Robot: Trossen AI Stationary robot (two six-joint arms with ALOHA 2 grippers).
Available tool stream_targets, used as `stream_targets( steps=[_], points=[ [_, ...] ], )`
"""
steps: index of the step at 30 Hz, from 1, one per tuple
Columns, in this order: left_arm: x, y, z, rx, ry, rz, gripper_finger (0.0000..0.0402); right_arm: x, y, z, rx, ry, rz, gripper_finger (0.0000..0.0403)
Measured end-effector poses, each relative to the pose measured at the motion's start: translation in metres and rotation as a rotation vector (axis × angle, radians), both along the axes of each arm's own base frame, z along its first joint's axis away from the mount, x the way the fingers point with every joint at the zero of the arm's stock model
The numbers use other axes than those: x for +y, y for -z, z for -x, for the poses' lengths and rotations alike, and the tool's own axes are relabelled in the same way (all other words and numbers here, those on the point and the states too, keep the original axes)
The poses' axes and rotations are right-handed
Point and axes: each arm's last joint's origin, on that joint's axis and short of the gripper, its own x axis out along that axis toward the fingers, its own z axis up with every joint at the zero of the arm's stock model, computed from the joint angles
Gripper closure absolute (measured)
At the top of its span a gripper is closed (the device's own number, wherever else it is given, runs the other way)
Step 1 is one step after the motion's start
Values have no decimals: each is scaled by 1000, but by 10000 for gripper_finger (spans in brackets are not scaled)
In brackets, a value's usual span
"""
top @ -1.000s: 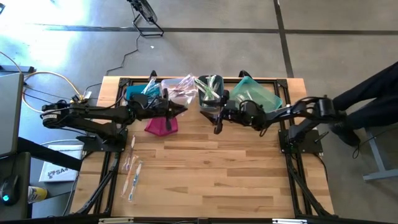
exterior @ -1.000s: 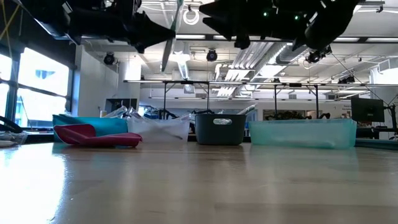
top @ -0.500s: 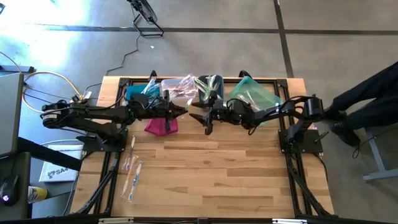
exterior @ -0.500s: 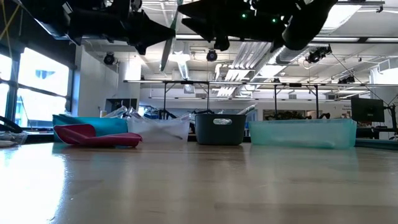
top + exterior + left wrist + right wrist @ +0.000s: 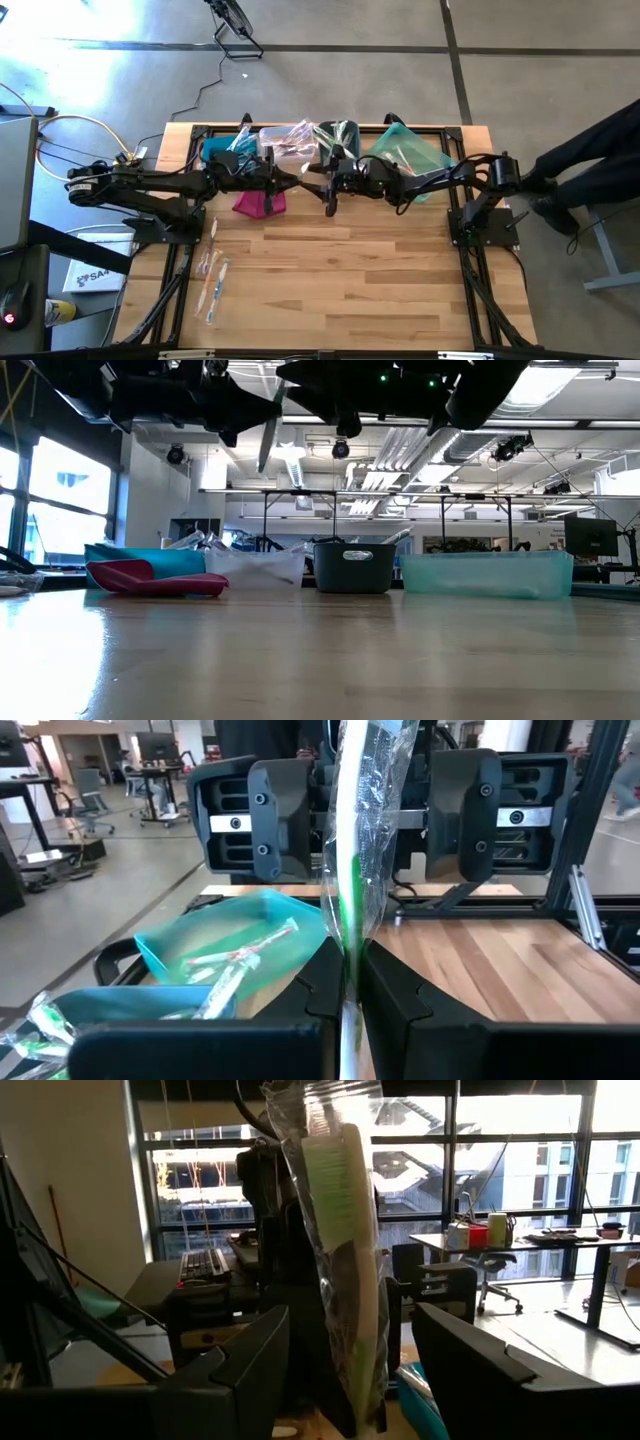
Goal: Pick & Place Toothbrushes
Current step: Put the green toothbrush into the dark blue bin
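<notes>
Since a second ago the right gripper (image 5: 322,183) has travelled leftward from above the grey bin (image 5: 338,146) until it meets the left gripper (image 5: 296,178), which has stayed put high over the back of the worktop (image 5: 340,280).

That worktop is pale butcher-block wood framed in black rail, standing on a grey concrete floor (image 5: 330,70); the low view looks into a hall with exposed ceiling ducts and tall windows.

Along the back edge sit a blue bin (image 5: 222,150), a clear bin (image 5: 288,141), the grey bin and a teal bin (image 5: 408,150), each with wrapped brushes showing inside. A magenta pouch (image 5: 259,201) lies just in front of the blue one.

The left fingers (image 5: 395,1000) are clamped on a toothbrush (image 5: 354,860), green-handled in a clear crinkled wrapper, held upright. The right fingers (image 5: 490,1380) stand wide apart on either side of it. More toothbrushes on the worktop (image 5: 212,278) lie near the front left.
</notes>
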Motion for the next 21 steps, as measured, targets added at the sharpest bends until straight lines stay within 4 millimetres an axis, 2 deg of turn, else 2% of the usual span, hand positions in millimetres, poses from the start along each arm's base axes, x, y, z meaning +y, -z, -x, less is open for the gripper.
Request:
stream_targets(
  steps=[14, 21],
  points=[
    [0, -2, 0, -24, 1, 21, 387, 0, 0, 0, 1, 0, 0, 195],
    [2, 4, -8, -34, 2, 36, 387, 0, 2, 0, 18, 0, -1, 195]
  ],
)
